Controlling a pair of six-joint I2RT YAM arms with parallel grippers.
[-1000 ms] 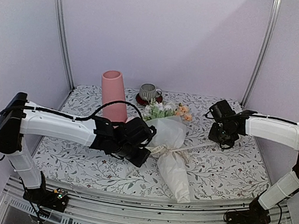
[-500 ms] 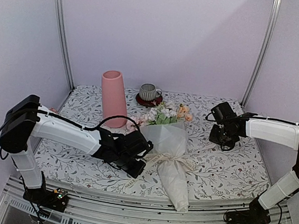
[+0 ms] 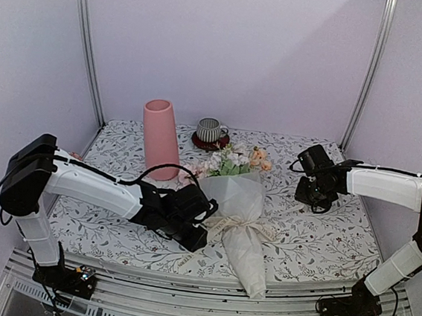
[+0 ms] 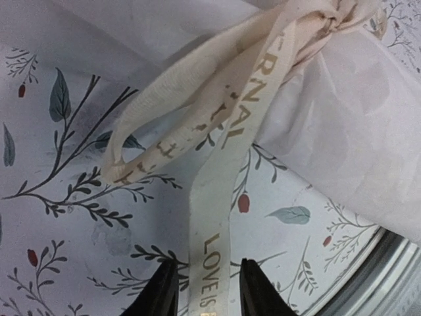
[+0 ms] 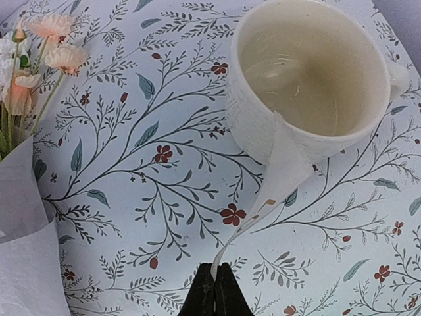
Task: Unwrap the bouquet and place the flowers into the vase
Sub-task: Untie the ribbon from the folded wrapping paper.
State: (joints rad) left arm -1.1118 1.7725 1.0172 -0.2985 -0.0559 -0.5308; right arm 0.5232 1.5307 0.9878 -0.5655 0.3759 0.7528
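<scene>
Step in hand: untying the ribbon (image 4: 316, 26). The left pincer (image 4: 208, 264) stood released astride the printed tail (image 4: 220, 197); the right pincer (image 5: 214, 270) was clenched on the other tail (image 5: 286, 164). The bouquet (image 3: 240, 206) lay wrapped on the bench (image 3: 322, 243), near the vase (image 3: 159, 138). The next move likely called for closing the left pincer and pulling outward.

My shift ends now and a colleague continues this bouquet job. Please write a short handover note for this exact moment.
Left gripper: open, jaws either side of a ribbon tail, not pinching it.
Right gripper: shut on a thin cream strip, apparently the other ribbon end, near the cream mug.
Bouquet: lying on the table between the arms, wrapped, ribbon knotted.
Vase: upright at back left, nothing sticking out.
Done: nothing complete. Left: undo the knot, open the paper, put the flowers into the vase.
</scene>
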